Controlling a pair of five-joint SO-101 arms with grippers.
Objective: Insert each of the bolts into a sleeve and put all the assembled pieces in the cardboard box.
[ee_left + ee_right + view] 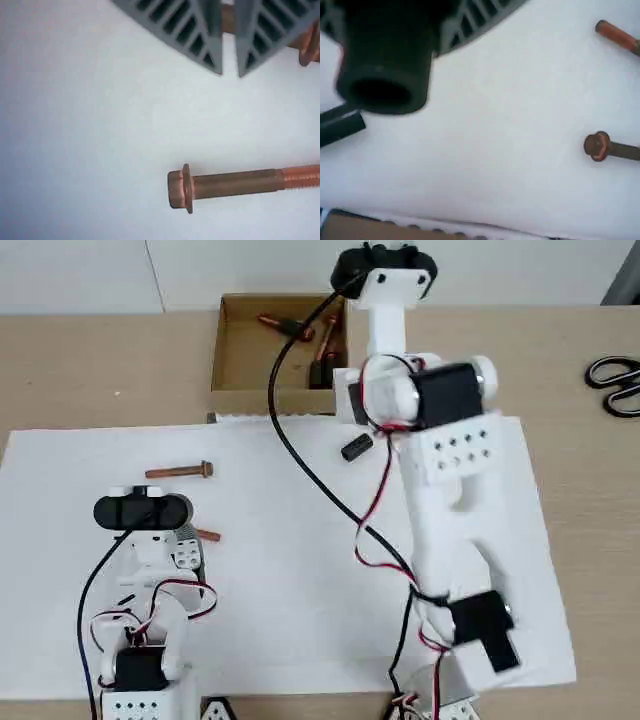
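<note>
The left gripper [227, 70] is empty over a copper flanged bolt [309, 47], shaft crosswise to its jaws. The right gripper [405, 25] grasps the black cylindrical sleeve [382, 75], well apart over the white paper sheet [300, 570]; the shaft likely needs aligning with its bore.

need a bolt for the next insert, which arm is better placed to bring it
Left, probably: the left gripper is empty and close to a bolt, while the right gripper is full, shut on the black sleeve.
</note>
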